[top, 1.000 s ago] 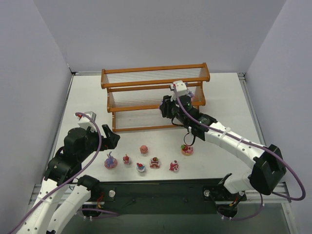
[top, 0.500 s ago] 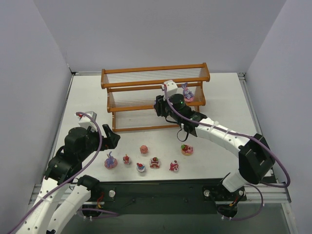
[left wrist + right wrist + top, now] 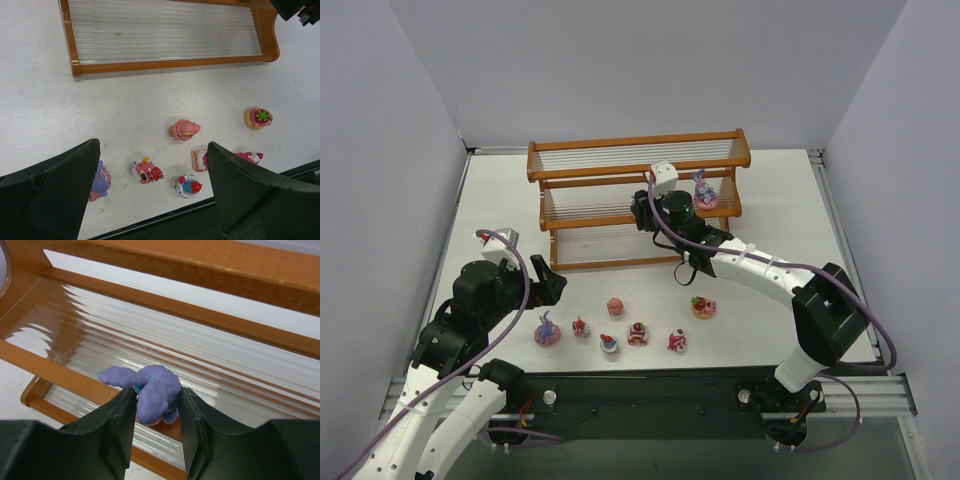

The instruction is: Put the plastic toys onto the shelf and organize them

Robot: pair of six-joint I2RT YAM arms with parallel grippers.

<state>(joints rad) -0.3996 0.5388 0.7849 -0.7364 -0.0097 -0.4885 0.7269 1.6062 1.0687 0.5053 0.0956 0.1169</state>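
The shelf (image 3: 638,150) stands at the back of the table, an orange-brown stepped rack with pale rod tiers. My right gripper (image 3: 642,208) hovers over its middle tier, shut on a purple bunny (image 3: 156,390) that lies tilted between the pads. Another purple bunny (image 3: 703,190) stands on the middle tier to the right. Several plastic toys sit on the table in front: a bunny (image 3: 547,330), cupcakes (image 3: 615,306) and little cakes (image 3: 703,306). My left gripper (image 3: 152,145) hangs open above that group, holding nothing.
The shelf's bottom tier (image 3: 170,62) lies just beyond the loose toys. Grey walls close in the table on the left, right and back. A black rail (image 3: 650,385) with the arm bases runs along the near edge.
My right gripper has moved left along the shelf's middle tier with the purple bunny in it, uncovering the bunny that stands to its right. The left arm has not moved.
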